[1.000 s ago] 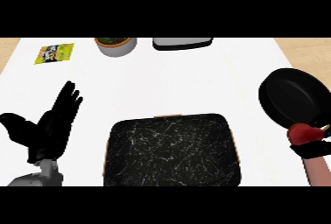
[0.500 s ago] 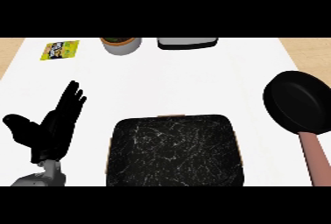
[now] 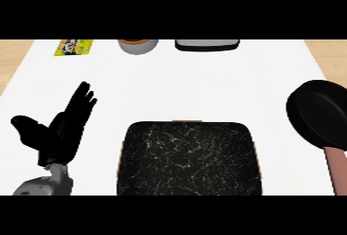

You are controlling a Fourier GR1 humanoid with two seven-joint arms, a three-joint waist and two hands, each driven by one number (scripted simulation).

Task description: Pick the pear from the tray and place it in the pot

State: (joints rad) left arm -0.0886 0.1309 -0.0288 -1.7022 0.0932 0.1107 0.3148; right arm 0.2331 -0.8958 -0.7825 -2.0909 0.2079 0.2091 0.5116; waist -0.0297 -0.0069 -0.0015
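A black marbled tray [image 3: 190, 158] lies at the lower middle of the white counter, and nothing shows on it. The black pot [image 3: 318, 114], shaped like a pan with a pink handle [image 3: 337, 170], sits at the right edge; its inside looks plain black. No pear shows anywhere. My left hand [image 3: 61, 131] rests open to the left of the tray, fingers straight and pointing up, thumb spread to the left. It touches nothing. My right hand is out of view.
Along the counter's far edge stand a yellow packet [image 3: 73, 47], a grey plant pot with a brown rim [image 3: 138, 46] and a dark flat container [image 3: 207, 44]. White counter [image 3: 203, 87] stretches between them and the tray.
A red object by the pot's handle one second ago no longer shows. The whole scene has slid slightly right in view. The left hand stays open.
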